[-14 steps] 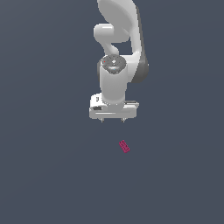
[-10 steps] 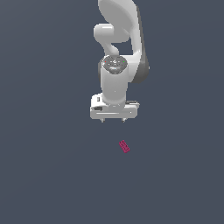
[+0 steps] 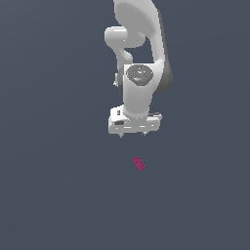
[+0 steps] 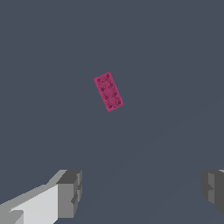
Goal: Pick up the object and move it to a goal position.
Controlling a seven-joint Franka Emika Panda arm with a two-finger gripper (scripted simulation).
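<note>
**Magenta brick not yet picked up, gripper wide and empty**

Magenta-red and flat, the brick (image 3: 138, 163) lies on the grey floor (image 3: 53, 195), and nothing touches it. In the exterior view you see it below the gripper (image 3: 133, 134) and slightly toward that view's right, with bare floor between the two. It sits at a slant, not square to the gripper's body.

From the wrist view, the brick (image 4: 108, 92) shows its studded top face, and the two fingers (image 4: 70, 192) stand far apart at the picture's edges. Your gripper is spread wide and holds nothing; the brick lies ahead of the fingers, not between them.

As for progress, judge it as the very beginning. No grasp is made, no lift is begun, and no goal marker shows in either view, so you cannot tell from these pictures where the brick must end up. What is left is nearly everything: bring the gripper over the brick, turn the wrist so the fingers straddle its narrow sides, descend, close, lift, and carry it to the goal.
</note>
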